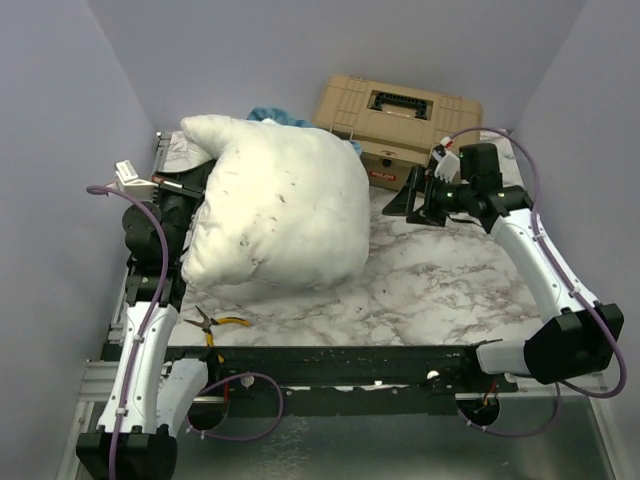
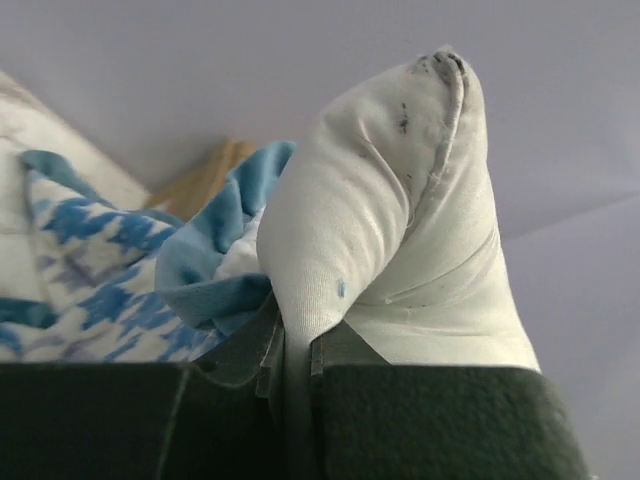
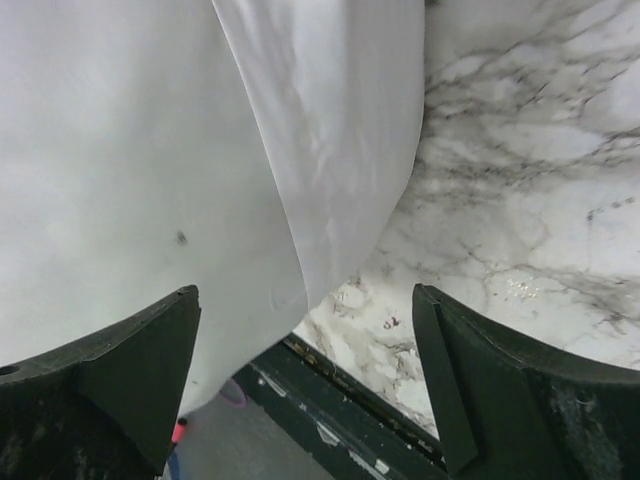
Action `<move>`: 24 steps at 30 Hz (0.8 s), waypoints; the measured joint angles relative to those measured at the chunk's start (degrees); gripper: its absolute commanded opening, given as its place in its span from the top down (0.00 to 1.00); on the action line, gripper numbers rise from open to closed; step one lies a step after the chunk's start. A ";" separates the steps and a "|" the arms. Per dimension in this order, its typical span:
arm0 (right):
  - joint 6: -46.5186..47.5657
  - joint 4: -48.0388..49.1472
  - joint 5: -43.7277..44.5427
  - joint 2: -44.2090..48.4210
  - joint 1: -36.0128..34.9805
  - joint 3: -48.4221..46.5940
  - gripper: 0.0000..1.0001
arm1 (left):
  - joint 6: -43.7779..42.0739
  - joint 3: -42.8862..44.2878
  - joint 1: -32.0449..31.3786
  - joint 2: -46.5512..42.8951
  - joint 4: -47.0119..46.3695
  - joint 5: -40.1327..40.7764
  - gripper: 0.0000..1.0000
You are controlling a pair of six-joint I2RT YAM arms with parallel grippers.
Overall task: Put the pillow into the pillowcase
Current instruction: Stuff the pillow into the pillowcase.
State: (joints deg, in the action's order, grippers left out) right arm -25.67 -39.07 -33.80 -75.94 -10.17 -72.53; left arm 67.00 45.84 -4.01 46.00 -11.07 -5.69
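- Marble table [image 1: 450, 280] is below the lifted puffy pillow [image 1: 280, 210].
- Left gripper [image 2: 295, 350] pinches its corner, likely to pull it toward the pillowcase [image 2: 90, 270].
- Right gripper [image 3: 305, 292] hangs beside it, fingers apart.

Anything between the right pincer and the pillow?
Nothing visible. The open right pincer faces the pillow at its right edge, only marble table between them; the tan case sits further back.
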 measured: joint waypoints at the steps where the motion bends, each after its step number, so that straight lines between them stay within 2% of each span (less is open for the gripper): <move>1: -0.04 0.26 0.07 -0.35 -0.85 0.70 0.09 | -1.51 0.68 1.55 -0.20 3.17 0.26 1.00; 5: 0.00 0.57 0.17 -2.73 -3.08 1.88 0.09 | -8.72 4.76 5.84 1.51 13.07 0.42 1.00; 11: 0.13 3.91 0.87 -8.96 -6.54 1.68 0.09 | -20.65 11.19 8.33 7.58 23.85 2.89 1.00; 18: -0.31 5.84 0.87 -18.18 -10.14 -6.73 0.11 | -28.30 11.89 8.79 8.28 28.28 6.14 1.00; 24: -0.28 7.06 0.92 -19.37 -10.19 -14.49 0.18 | -29.66 11.89 8.83 8.22 29.18 6.43 1.00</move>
State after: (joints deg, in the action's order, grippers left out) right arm -25.96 -32.01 -32.88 -95.31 -20.36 -87.02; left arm 37.34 57.74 4.82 54.22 18.11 0.73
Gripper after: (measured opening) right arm 0.867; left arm 0.083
